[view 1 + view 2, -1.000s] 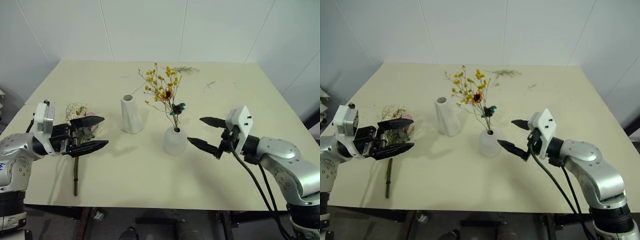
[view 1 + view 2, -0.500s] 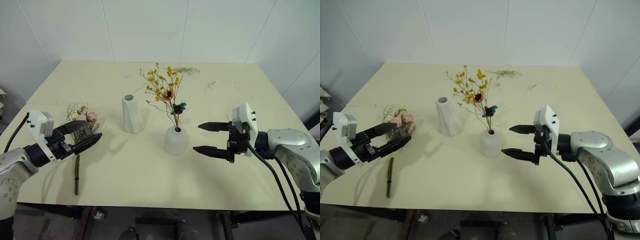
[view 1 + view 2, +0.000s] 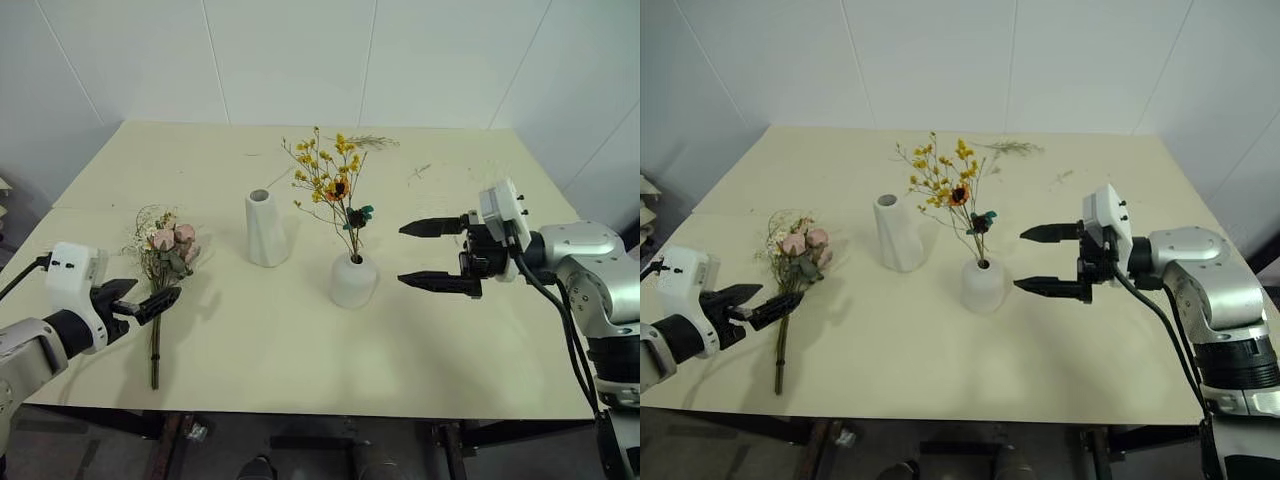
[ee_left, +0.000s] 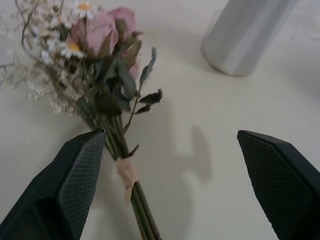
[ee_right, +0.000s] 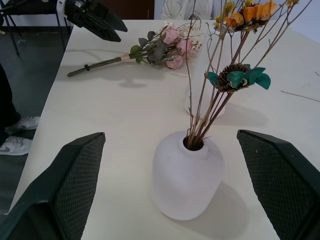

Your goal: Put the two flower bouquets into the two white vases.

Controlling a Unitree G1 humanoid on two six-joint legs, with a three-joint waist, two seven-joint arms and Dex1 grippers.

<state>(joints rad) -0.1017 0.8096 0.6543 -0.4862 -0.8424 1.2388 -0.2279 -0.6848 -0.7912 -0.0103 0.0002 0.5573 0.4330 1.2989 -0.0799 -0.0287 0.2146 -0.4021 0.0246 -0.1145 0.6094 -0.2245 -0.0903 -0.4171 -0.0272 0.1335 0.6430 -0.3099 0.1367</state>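
Head camera views: a cream table (image 3: 300, 350) is seen with the rose bouquet (image 3: 163, 255) lying flat near its left edge, stems toward the front. The tall vase (image 3: 265, 228) stands empty at mid-table. The short vase (image 3: 353, 281) stands just to its right and nearer the front, with the yellow bouquet (image 3: 332, 190) upright in its mouth. A loose sprig (image 3: 371, 140) lies near the far edge. The left gripper (image 3: 138, 302) is held low beside the rose stems, its fingers spread and nothing grasped. The right gripper (image 3: 428, 256) is held just right of the short vase, released, apart from it.

Left wrist view: the rose bouquet's stems, bound with a pale tie (image 4: 127, 171), are seen close to one finger (image 4: 75, 172); contact cannot be determined. The base of the tall vase is seen beyond.

Right wrist view: the short vase is seen between the two widely spread fingers (image 5: 75, 170), untouched, with the rose bouquet lying beyond it.
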